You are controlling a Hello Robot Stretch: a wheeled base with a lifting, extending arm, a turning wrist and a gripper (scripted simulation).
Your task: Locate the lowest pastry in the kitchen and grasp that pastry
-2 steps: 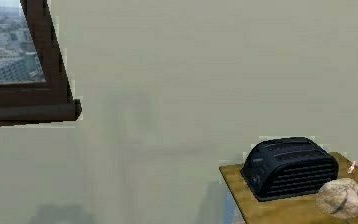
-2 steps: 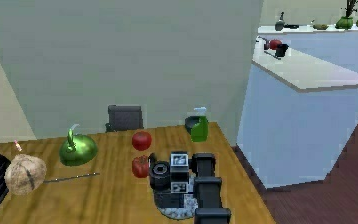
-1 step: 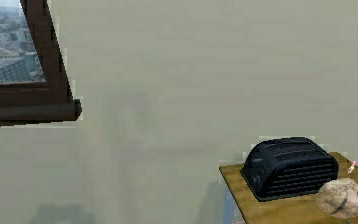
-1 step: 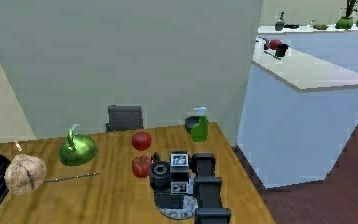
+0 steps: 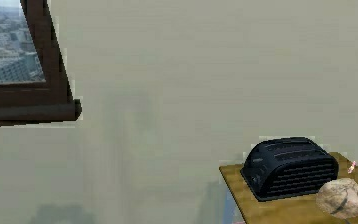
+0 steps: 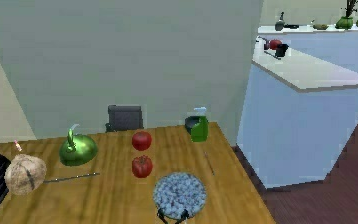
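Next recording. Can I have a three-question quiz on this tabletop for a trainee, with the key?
1. True or false: two red fruits lie on the wooden table.
2. In the forward view, what stands beside the pale lumpy round thing? A) a black toaster B) a kettle C) a lamp
3. Fill in: the bottle near the table's far edge is ___ in colour.
Key: 1 true; 2 A; 3 green.
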